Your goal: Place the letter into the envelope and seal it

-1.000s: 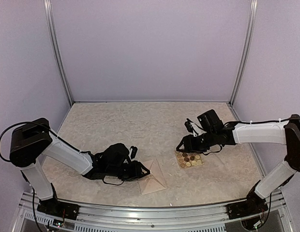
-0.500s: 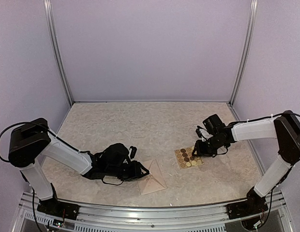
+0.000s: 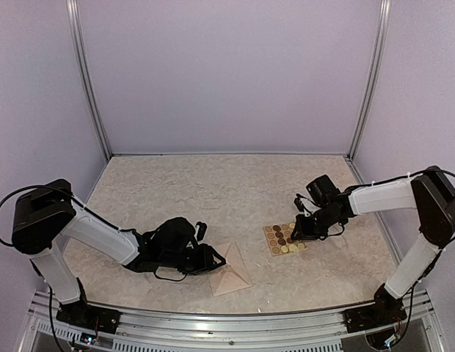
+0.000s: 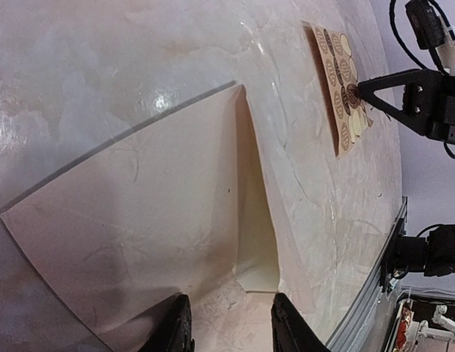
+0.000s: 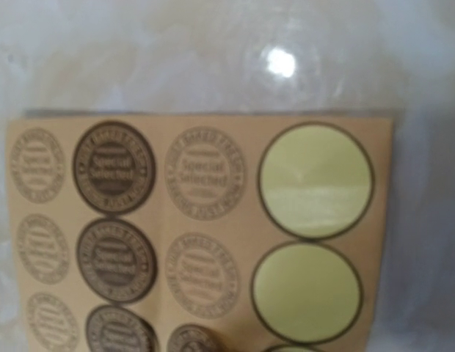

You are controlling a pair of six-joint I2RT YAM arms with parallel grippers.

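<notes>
Low down, right pincer (image 3: pixel 294 233) at sticker card (image 3: pixel 285 241), left pincer (image 4: pixel 229 324) at envelope (image 4: pixel 150 235).

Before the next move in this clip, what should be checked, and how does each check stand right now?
1. Is the letter inside the envelope: cannot tell; the pocket is mostly hidden.
2. Is the flap lying flat: not ok; a gap shows along one edge.
3. Is the left gripper at the envelope: ok; its fingers are apart at the edge.
4. Is the right gripper over the sticker sheet: ok; its tip is over the sheet.
5. Has a sticker been picked up: not yet, though the right gripper's tip is too small to tell how far open it is.
</notes>
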